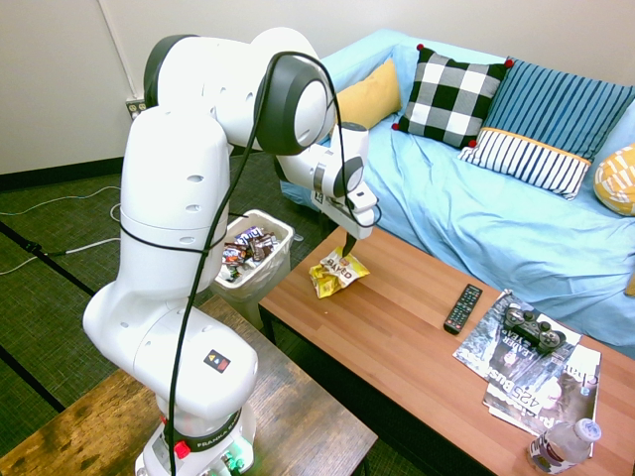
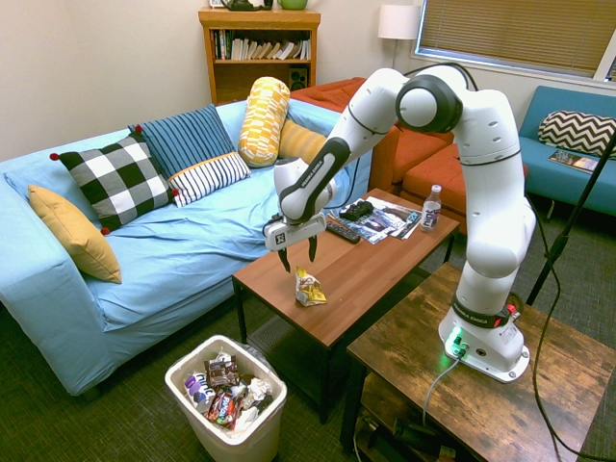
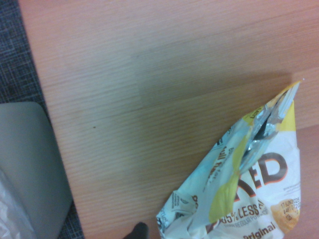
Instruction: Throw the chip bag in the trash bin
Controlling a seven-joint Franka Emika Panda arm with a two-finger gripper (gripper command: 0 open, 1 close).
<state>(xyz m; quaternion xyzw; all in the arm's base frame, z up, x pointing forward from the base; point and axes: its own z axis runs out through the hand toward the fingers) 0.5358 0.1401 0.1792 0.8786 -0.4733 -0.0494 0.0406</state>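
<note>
The chip bag (image 1: pixel 337 274) (image 2: pixel 308 288) is a small crinkled yellow bag with a white patch, lying on the wooden coffee table (image 1: pixel 397 337) near its end by the bin. My gripper (image 2: pixel 298 256) (image 1: pixel 349 248) hangs just above the bag, open, with its fingers apart and nothing between them. In the wrist view the chip bag (image 3: pixel 249 189) shows its torn open top and dark lettering. The trash bin (image 1: pixel 256 256) (image 2: pixel 227 397) is a white wastebasket on the floor just off that end of the table, holding several wrappers.
Further along the table lie a remote (image 1: pixel 462 308), magazines (image 1: pixel 526 372) with a game controller (image 1: pixel 533 327) on them, and a water bottle (image 1: pixel 562 445). A blue sofa (image 1: pixel 496 218) with cushions runs behind the table. A darker wooden table (image 2: pixel 481 385) bears the arm.
</note>
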